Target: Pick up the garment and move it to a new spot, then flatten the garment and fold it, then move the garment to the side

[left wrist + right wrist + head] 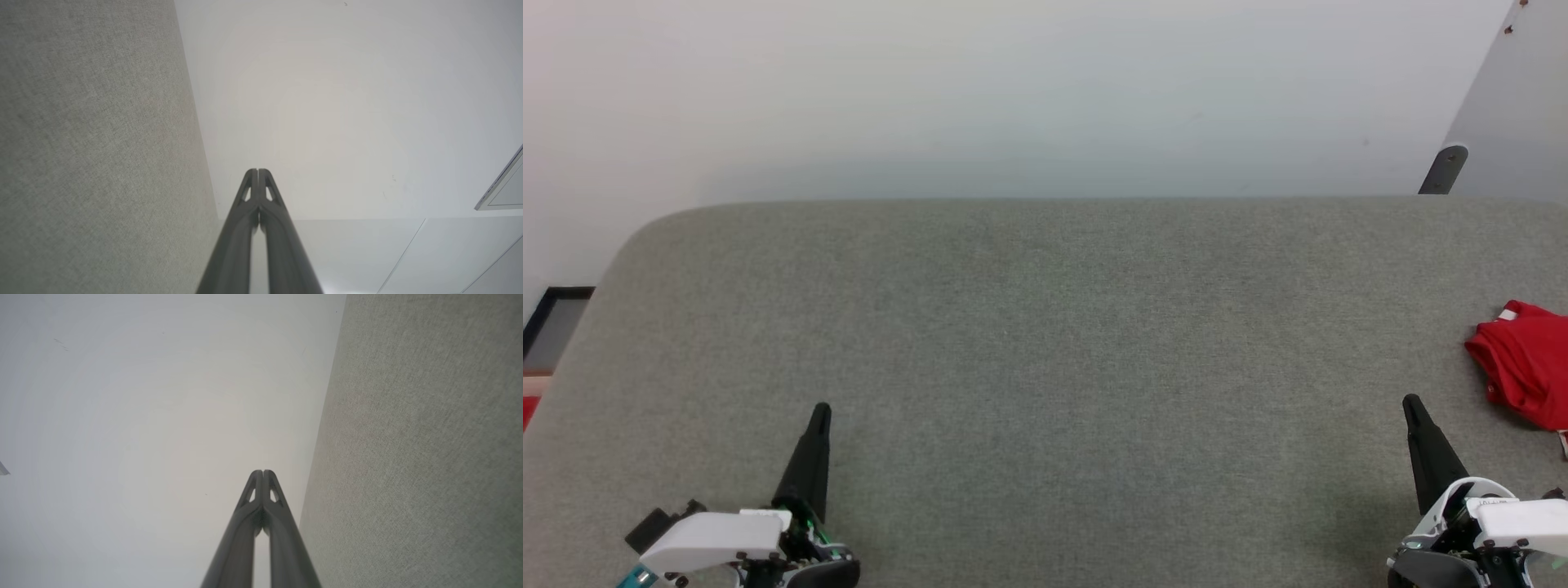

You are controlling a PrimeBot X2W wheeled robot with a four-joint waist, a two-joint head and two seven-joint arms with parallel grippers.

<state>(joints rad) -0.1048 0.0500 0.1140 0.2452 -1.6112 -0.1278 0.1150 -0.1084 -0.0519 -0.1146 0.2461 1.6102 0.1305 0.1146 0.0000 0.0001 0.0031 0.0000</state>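
Observation:
The garment [1525, 363] is a red shirt with a bit of white trim, lying bunched at the far right edge of the grey felt table [1045, 343] and partly cut off by the head view's border. My right gripper [1411, 404] is shut and empty at the lower right, a short way left of and nearer than the garment. At the lower left my left gripper [822, 411] is shut and empty. In each wrist view the two dark fingers meet at the tips: left gripper [258, 170], right gripper [262, 472].
A pale wall [1013, 90] rises behind the table's far edge. A dark bracket [1444, 169] leans at the back right. The table's rounded far left corner [654, 229] drops off to the floor.

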